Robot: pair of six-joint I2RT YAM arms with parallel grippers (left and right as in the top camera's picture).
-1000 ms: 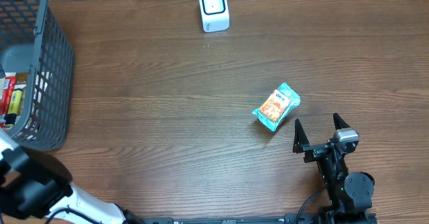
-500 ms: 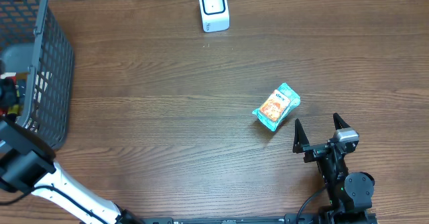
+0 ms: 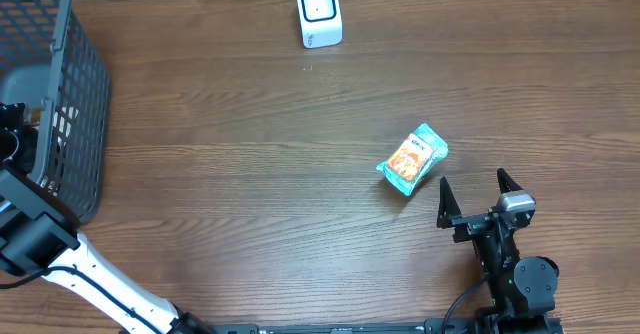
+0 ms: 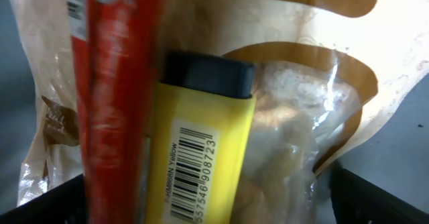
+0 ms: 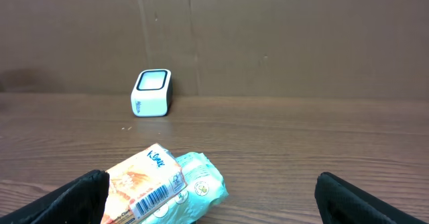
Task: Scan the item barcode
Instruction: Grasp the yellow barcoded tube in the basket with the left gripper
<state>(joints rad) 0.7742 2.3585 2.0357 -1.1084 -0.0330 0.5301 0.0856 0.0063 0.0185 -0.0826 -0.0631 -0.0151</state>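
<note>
Overhead, the grey plastic mesh basket [image 3: 80,84] hid most of the left gripper [image 4: 214,207]; its wrist view showed blurred dark fingertips [image 4: 382,197] spread wide, grasping nothing, above a yellow boxy barcoded item [image 4: 201,163], a glossy red packet [image 4: 114,103] and a crinkly tan bag [image 4: 301,96]. The right gripper [image 3: 480,196] stood released near the teal foil pouch [image 3: 412,159] on the wood-grain table [image 3: 250,174].

left arm [image 3: 95,279]: white tubular link running into a blocky black joint housing [image 3: 30,236]. 
right arm [image 3: 510,264]: black throughout, rounded base joint [image 3: 537,277], small grey block [image 3: 517,203] at the wrist. 
right gripper [image 3: 472,178]: two thin, black, pointed fingers [image 3: 443,202]. 
black cable [image 3: 462,302] curves beside the right arm's base.
</note>
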